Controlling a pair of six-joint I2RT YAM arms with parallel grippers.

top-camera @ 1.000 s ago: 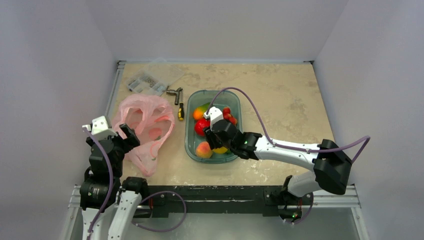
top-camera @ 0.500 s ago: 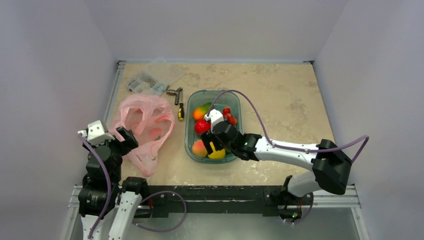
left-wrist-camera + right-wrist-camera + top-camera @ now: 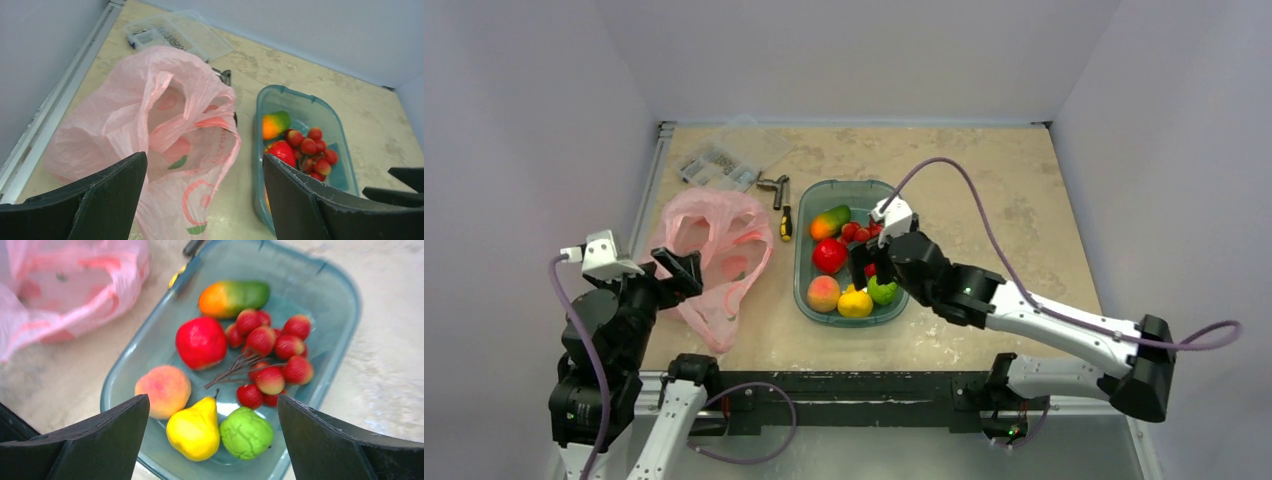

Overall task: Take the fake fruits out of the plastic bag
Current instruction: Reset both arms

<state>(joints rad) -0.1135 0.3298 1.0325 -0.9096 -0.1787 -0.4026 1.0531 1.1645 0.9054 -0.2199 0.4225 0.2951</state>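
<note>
The pink plastic bag (image 3: 714,255) lies crumpled on the left of the table, its mouth facing the left gripper (image 3: 682,272). That gripper hovers open just short of the bag (image 3: 150,125) and holds nothing. The fake fruits lie in a teal tub (image 3: 804,250): a round red one (image 3: 201,342), a bunch of small red ones (image 3: 272,347), a peach-orange one (image 3: 163,390), a yellow pear (image 3: 194,430) and a green one (image 3: 246,433). My right gripper (image 3: 212,405) hangs open above the tub's near end, over the yellow and green fruits, touching none.
A green-to-orange mango-like fruit (image 3: 828,220) lies at the tub's far end. A yellow-handled screwdriver (image 3: 785,224) and a metal tool (image 3: 774,187) lie between bag and tub. A clear parts box (image 3: 724,160) sits at the back left. Walls close in on three sides.
The right gripper has opened wide and pulled up and to the right, uncovering the yellow and green fruits in the tub. The left arm has risen slightly.
</note>
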